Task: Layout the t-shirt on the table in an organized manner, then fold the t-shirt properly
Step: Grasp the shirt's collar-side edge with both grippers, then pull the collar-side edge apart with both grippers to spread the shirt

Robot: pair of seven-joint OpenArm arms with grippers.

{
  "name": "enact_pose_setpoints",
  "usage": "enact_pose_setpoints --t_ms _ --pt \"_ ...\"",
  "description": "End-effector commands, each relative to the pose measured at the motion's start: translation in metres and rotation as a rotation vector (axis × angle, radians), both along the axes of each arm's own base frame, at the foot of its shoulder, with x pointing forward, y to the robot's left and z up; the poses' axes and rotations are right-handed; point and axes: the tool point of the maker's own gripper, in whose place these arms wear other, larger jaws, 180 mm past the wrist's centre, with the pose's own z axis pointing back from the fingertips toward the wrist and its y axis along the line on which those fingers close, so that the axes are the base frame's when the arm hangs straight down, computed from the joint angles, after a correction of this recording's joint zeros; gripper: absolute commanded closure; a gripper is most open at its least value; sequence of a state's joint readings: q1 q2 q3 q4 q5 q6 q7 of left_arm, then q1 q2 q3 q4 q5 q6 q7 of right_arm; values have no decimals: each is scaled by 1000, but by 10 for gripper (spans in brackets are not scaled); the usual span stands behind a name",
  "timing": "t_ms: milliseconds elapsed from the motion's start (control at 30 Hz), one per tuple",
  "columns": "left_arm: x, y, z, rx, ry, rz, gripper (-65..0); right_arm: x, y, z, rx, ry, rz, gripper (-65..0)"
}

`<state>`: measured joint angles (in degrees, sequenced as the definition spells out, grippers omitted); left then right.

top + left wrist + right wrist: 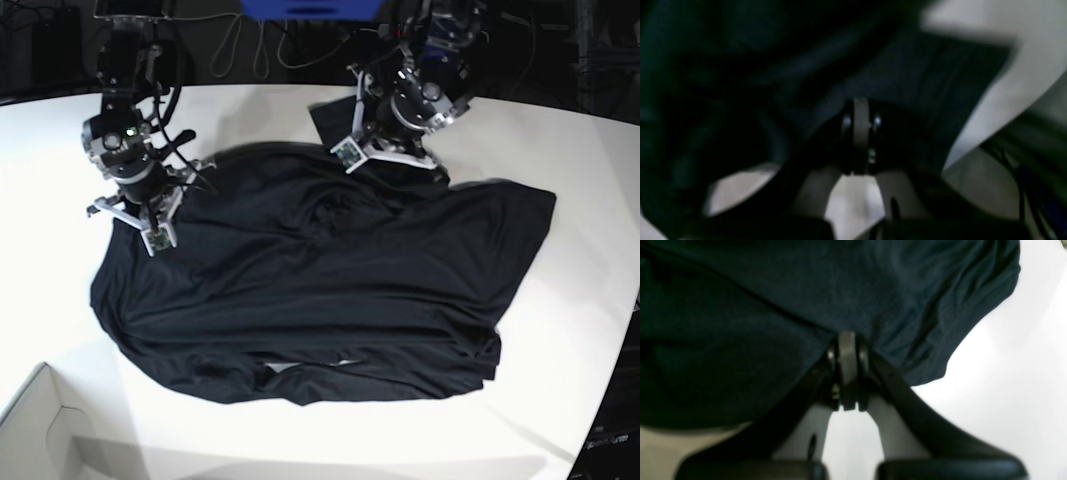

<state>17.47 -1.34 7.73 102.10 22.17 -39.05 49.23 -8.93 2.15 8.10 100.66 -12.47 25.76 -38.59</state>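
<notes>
The t-shirt [320, 290] lies spread and rumpled across the middle of the table [560, 150] in the base view, one sleeve reaching toward the right edge. At upper left of that frame the right gripper [150, 222] is shut above the garment, with no fabric at its closed tips. At upper centre the left gripper [392, 160] is likewise shut and empty above the t-shirt. A cardboard box [40, 440] occupies the lower left corner.
</notes>
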Motion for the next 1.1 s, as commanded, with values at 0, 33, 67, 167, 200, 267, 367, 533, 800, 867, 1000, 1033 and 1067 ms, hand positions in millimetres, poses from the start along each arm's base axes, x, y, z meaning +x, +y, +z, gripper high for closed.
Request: enact_pose_setpoints --t_ms 0,33,67,167,200,267,367,533,800,867,1000,1033,1067 --pt "0 5 -4 21 10 -10 -1 8 -1 13 -2 -50 9 0" --pt "-1 9 -9 36 24 -15 -1 8 -1 13 -2 -50 9 0" --pt "-5 15 -15 51 42 -17 -1 8 -1 13 -2 -50 9 0" --pt "-9 34 -20 99 53 -33 -1 8 -1 13 -2 -50 9 0" --pt "-8 47 -18 129 43 -39 -1 8 -1 13 -2 -50 9 0" --pt "-7 71 -15 176 33 -28 -1 9 0 13 -2 -51 9 0" --pt "-3 105 -7 231 11 12 -1 8 0 12 -1 -49 9 0" --pt "13 157 8 319 -28 88 -1 -2 11 3 21 -23 27 0" --pt "45 204 36 384 -111 180 -1 -19 59 -27 89 68 111 0" --pt "51 215 42 402 -126 199 -1 -22 59 -40 94 102 110 0" --pt "50 235 39 428 -107 226 -1 -25 45 -49 93 93 97 0" --pt "50 234 40 422 -114 221 -1 -28 38 -52 88 97 85 0" --pt "50 235 40 414 -120 220 -1 -30 33 -54 85 99 74 0"
